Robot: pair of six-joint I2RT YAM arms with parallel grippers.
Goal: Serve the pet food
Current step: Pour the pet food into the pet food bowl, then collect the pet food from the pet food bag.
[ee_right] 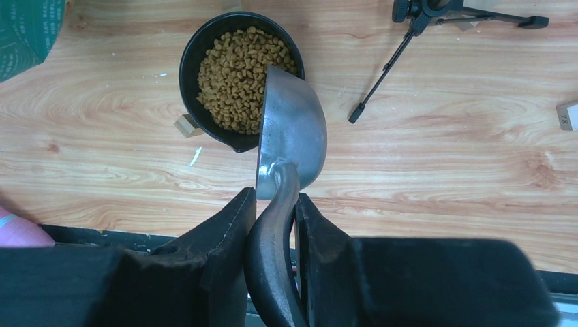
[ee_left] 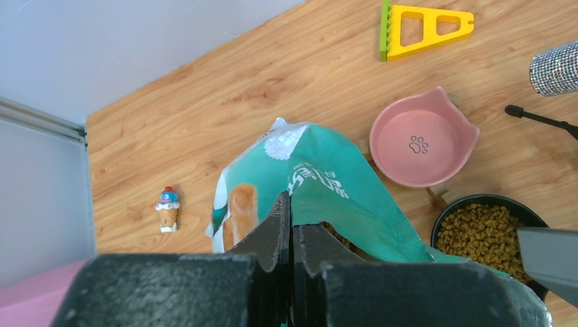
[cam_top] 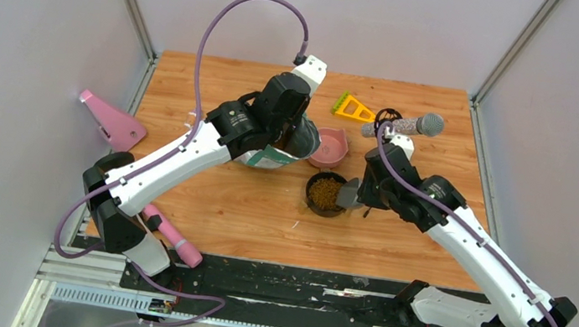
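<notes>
The pet food (ee_right: pixel 238 75) is a heap of brown kibble filling the black bowl (ee_right: pixel 194 51), also seen in the top view (cam_top: pixel 325 192) and the left wrist view (ee_left: pixel 484 228). My right gripper (ee_right: pixel 276 201) is shut on the handle of the grey scoop (ee_right: pixel 296 129), which is tipped on its side at the bowl's right rim. Its inside is hidden. My left gripper (ee_left: pixel 292 208) is shut on the rim of the teal-green and white bag (ee_left: pixel 334 184), holding it up beside the bowls (cam_top: pixel 274 157). Some kibble shows in the bag's opening (ee_left: pixel 341 238).
An empty pink bowl (ee_left: pixel 422 139) with a paw print sits just behind the black bowl. A yellow triangular tool (cam_top: pixel 353 108) and a microphone on a small tripod (cam_top: pixel 409 126) lie at the back. A pink object (cam_top: pixel 110 121) lies at the left edge. A small figurine (ee_left: pixel 167 208) stands left of the bag.
</notes>
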